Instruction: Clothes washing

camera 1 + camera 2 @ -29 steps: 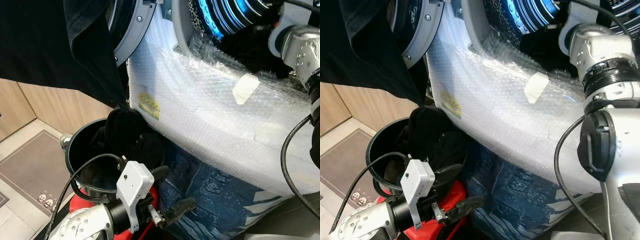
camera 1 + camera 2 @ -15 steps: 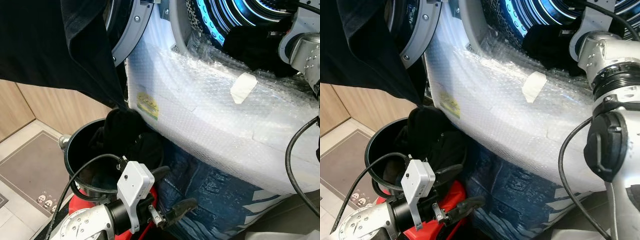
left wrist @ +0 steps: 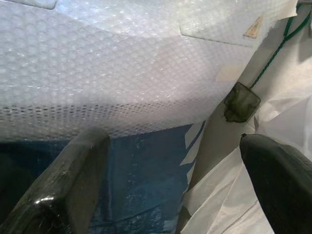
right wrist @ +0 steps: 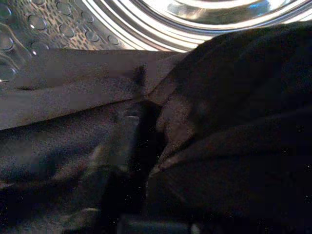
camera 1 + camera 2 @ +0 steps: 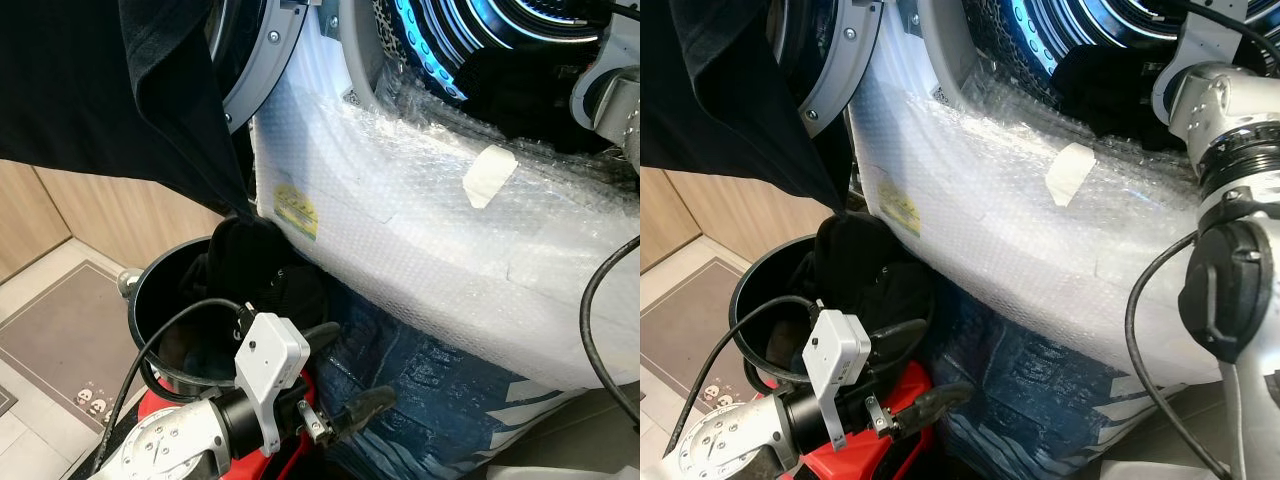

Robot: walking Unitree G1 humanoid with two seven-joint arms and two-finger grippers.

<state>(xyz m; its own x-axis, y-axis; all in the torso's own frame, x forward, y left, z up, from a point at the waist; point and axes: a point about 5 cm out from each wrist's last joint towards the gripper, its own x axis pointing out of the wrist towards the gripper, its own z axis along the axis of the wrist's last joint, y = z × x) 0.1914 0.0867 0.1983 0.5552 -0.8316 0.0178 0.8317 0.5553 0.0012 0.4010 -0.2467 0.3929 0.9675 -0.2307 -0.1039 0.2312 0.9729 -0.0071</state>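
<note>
The washing machine (image 5: 420, 240) is wrapped in bubble wrap, and its drum (image 5: 520, 20) glows blue at the top. Black clothes (image 5: 520, 95) lie in the drum mouth. My right arm (image 5: 1225, 120) reaches into the drum; the right wrist view shows dark cloth (image 4: 229, 122) close up against the steel drum wall (image 4: 161, 19). A black bucket (image 5: 140, 290) on the floor holds more dark clothes (image 5: 250, 255). My left gripper (image 5: 362, 362) hangs open and holds nothing, low beside the bucket, pointing at the machine's base.
A large black cloth (image 5: 100, 90) hangs over the open door (image 5: 260, 70) at upper left. Blue plastic sheeting (image 5: 430, 400) covers the machine's base. A red object (image 5: 900, 385) sits under my left arm. A grey mat (image 5: 60, 330) lies before wooden panels (image 5: 120, 210).
My right arm has moved to the right and slightly back toward the drum's mouth, uncovering more of the black clothes there. The left arm has barely shifted.
</note>
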